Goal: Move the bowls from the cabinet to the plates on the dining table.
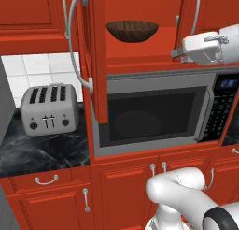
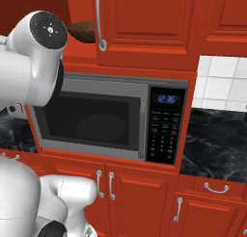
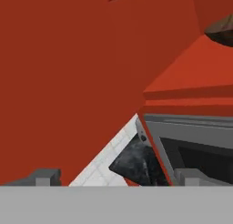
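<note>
A wide dark brown wood-grain bowl (image 1: 132,30) sits on the shelf of the open red cabinet (image 1: 140,61), above the microwave. In the right base view the bowl (image 2: 83,31) peeks out from behind my arm. My white hand (image 1: 203,46) hovers to the right of the bowl at shelf height, in front of the shut right cabinet door, apart from the bowl. In the hand view my gripper (image 3: 117,176) is open with nothing between its fingertips (image 3: 43,176), and the bowl's edge (image 3: 223,29) shows at the upper right. The plates and the dining table are out of view.
The cabinet's left door (image 1: 95,61) stands open toward me with its curved silver handle (image 1: 73,42). A grey microwave (image 1: 154,112) fills the niche under the shelf. A silver toaster (image 1: 49,110) stands on the black marble counter (image 1: 42,154) at the left. Red drawers and doors run below.
</note>
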{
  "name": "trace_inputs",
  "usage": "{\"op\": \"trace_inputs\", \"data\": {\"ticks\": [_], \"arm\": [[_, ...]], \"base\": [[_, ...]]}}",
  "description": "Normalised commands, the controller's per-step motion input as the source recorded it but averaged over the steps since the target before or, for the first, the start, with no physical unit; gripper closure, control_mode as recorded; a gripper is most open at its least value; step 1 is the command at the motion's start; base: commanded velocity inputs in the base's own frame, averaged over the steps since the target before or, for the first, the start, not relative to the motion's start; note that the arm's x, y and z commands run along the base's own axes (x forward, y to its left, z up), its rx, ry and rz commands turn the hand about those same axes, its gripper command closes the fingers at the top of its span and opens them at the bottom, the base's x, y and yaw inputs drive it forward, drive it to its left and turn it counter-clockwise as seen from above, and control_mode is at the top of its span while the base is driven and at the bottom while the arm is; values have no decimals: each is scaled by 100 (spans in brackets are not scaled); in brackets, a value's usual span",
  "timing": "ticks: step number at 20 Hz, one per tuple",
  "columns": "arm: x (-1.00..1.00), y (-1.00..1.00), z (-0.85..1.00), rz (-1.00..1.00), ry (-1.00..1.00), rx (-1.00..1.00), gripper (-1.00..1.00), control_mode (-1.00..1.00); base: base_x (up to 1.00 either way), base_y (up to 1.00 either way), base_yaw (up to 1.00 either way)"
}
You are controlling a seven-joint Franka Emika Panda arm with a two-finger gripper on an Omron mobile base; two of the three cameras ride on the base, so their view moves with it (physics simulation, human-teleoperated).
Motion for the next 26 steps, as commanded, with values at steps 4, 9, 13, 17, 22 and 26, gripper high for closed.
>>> {"op": "trace_inputs", "data": {"ticks": [4,9,13,17,22,26], "arm": [[-10,-78,0,-11,0,-18,-100,-100],[-20,-23,0,-12,-3,-12,-100,-100],[-1,-36,-4,-10,-12,-18,-100,-100],[0,-42,-3,-14,-14,-16,-100,-100],[2,-33,0,-23,-4,-9,-100,-100],[21,-2,0,-22,0,0,-100,-100]], "base": [[0,0,0],[0,0,0],[0,0,0],[0,0,0],[0,0,0],[0,0,0]]}}
